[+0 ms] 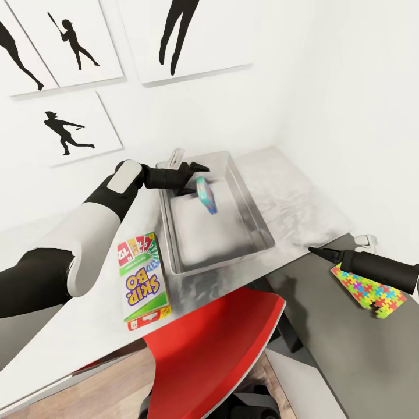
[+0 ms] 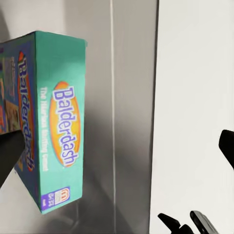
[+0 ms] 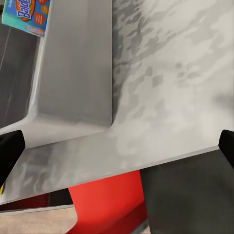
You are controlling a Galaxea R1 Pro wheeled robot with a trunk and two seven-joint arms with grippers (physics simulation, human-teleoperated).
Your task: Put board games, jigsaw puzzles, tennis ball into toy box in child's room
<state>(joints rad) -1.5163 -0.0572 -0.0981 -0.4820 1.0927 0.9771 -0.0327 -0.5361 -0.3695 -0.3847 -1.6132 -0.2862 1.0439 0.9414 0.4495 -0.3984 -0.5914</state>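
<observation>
The toy box [image 1: 259, 224] stands on the pale table [image 1: 302, 198] against the wall. A blue "Balderdash" board game [image 1: 207, 195] hangs tilted on edge inside it, just below my left gripper [image 1: 196, 178]. That gripper is open, its fingertips [image 2: 10, 155] spread wide with the game [image 2: 53, 122] close beside one finger. The SKIP-BO board game [image 1: 141, 277] lies flat on the table beside the box. A jigsaw puzzle [image 1: 369, 292] lies on the darker grey wing under my right arm. My right gripper [image 1: 314, 251] is open and empty above the table's edge [image 3: 161, 156].
A red chair [image 1: 212, 343] is tucked under the table directly in front of me. Silhouette pictures [image 1: 75, 125] hang on the wall behind the toy box. A small white part of my right wrist shows above the gripper.
</observation>
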